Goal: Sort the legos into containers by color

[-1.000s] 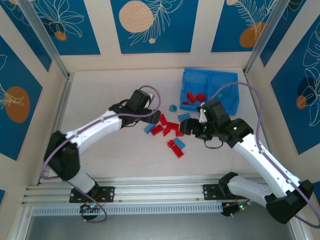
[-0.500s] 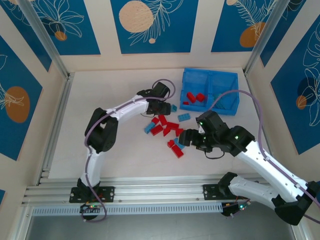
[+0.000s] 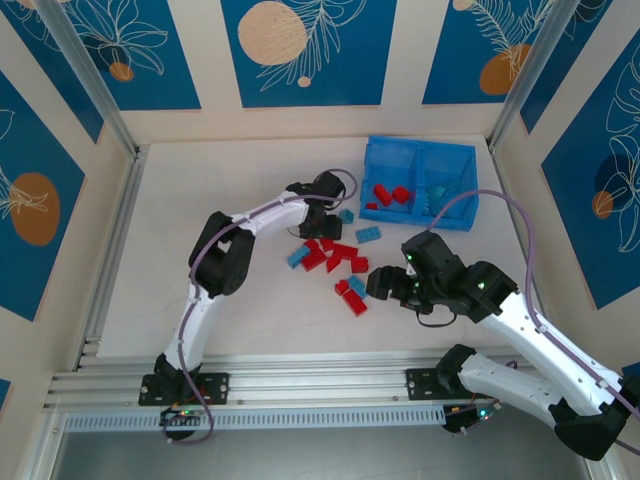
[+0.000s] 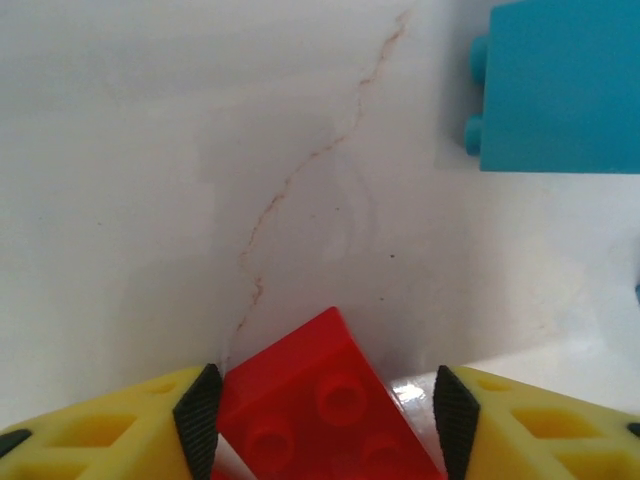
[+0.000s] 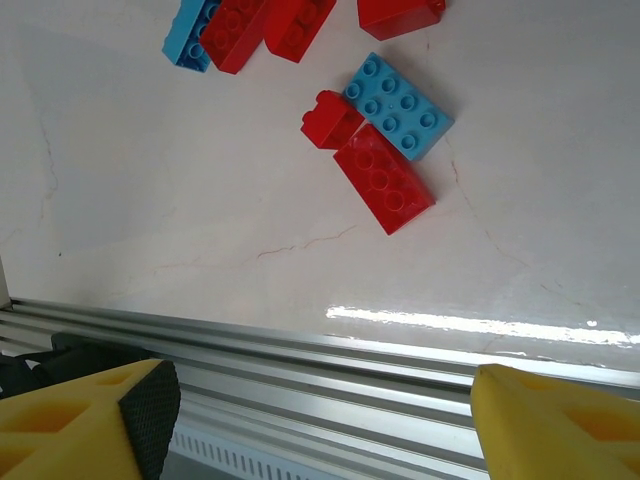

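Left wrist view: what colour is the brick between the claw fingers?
Red brick, clearest in the left wrist view.

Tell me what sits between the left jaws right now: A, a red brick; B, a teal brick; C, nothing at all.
A: the left wrist view shows a red brick between the left jaws, while the teal brick lies apart on the table.

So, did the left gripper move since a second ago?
Yes. The left gripper moved right, toward the bin.
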